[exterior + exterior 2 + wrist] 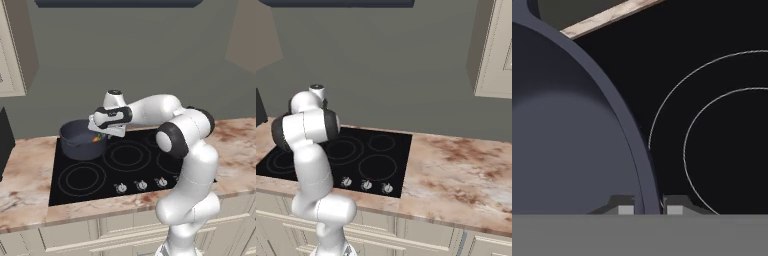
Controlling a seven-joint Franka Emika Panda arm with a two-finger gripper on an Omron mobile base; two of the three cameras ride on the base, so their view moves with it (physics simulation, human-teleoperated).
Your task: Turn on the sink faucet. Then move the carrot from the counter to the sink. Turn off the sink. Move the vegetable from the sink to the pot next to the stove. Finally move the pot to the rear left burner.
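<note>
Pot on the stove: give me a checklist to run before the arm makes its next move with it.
1. Pot sits on the rear left burner of the stove: ok.
2. End effector straddles the pot's rim, one finger inside and one outside: ok.
3. Grip on the rim firm or released: cannot tell.
4. Carrot in the pot: ok, an orange bit shows at the rim under the hand.
5. Neighbouring rear burner free of anything: ok.
6. Knobs on or off: cannot tell.
</note>
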